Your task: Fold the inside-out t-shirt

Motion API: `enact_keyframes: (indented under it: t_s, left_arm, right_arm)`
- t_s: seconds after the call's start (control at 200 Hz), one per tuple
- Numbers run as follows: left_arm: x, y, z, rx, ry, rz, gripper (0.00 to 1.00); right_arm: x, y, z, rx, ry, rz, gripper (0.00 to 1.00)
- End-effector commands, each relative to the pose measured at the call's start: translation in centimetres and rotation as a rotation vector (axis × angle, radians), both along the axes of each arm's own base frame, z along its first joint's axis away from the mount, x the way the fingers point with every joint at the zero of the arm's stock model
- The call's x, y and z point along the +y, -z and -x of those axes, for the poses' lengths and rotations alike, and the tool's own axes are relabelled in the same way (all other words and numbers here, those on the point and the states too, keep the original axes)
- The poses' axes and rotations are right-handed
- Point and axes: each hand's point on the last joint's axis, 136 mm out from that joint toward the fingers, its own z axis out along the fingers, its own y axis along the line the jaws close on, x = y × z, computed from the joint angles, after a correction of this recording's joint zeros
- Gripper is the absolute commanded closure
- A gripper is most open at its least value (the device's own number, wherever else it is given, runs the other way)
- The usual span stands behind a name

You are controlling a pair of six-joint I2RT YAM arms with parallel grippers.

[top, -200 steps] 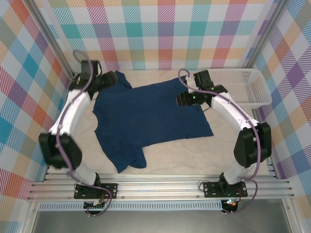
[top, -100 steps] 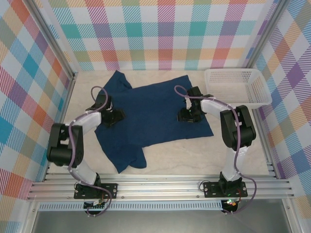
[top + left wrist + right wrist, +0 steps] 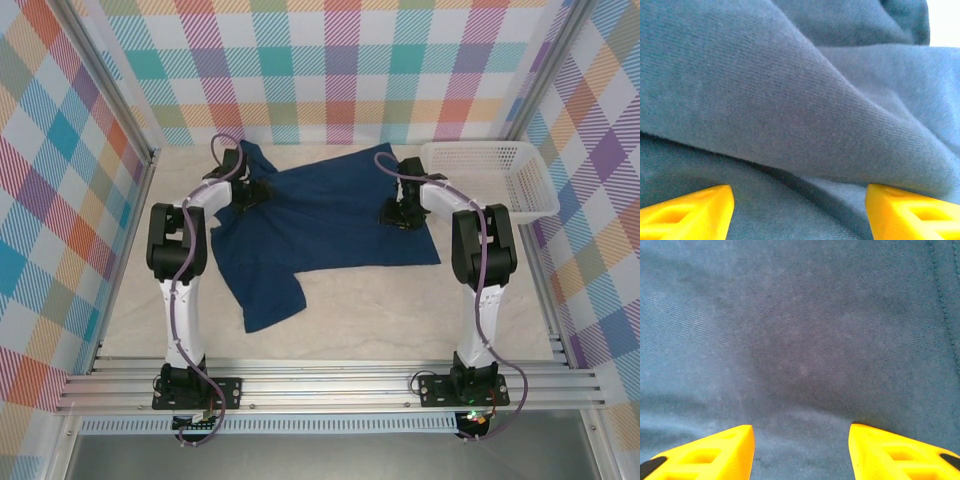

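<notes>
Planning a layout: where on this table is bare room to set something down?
Widest: bare table between the t-shirt and the front rail. Smaller: right of the t-shirt, nearer than the basket. Crowded: far side, at the left gripper and right gripper.

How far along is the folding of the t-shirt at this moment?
Done: nothing; the t-shirt lies spread and rumpled, with no neat fold. In hand: left gripper and right gripper stand open, low over the cloth. Remaining: every fold.
</notes>
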Motion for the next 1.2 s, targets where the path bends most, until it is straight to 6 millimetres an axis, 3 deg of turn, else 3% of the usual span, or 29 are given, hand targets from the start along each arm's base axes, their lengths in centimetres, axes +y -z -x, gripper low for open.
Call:
enact_keyframes:
  t_s: [0.0,0.14,0.175,0.29,0.41,0.61,0.73,0.995,1.195]
  left_arm:
    - [-0.8,-1.4,1.8,0.056,0.06,0.002,0.27]
    - [-1.0,-6.7,5.6,-0.064,0.044,0.075,0.22]
    - [-1.2,-8.2,6.8,-0.103,0.04,0.106,0.21]
    - [-1.7,-10.0,12.5,-0.135,0.054,0.133,0.2]
    - [-2.2,-8.7,18.8,-0.086,0.073,0.095,0.2]
    - [-2.2,-6.9,26.1,-0.002,0.078,0.095,0.2]
    - [-1.9,-6.9,28.0,0.004,0.089,0.083,0.2]
    - [-1.3,-7.5,28.8,-0.001,0.091,0.056,0.21]
    - [-1.3,-7.5,30.4,0.037,0.099,0.063,0.21]
  right_arm:
    - [0.6,-3.5,1.0,-0.035,-0.027,-0.032,0.47]
    - [-0.7,-5.9,5.5,-0.075,-0.013,-0.032,0.44]
    - [-1.1,-5.7,6.8,-0.066,-0.006,-0.027,0.43]
    - [-3.6,-4.9,11.0,-0.036,0.035,0.042,0.41]
    - [-7.2,-3.9,12.2,-0.015,0.124,0.118,0.41]
    - [-10.1,-1.7,10.5,-0.005,0.262,0.09,0.42]
    - [-10.5,-0.2,9.6,0.025,0.288,0.083,0.43]
    - [-10.1,1.2,10.5,0.074,0.295,0.06,0.48]
    - [-9.8,1.4,10.4,0.086,0.284,0.047,0.72]
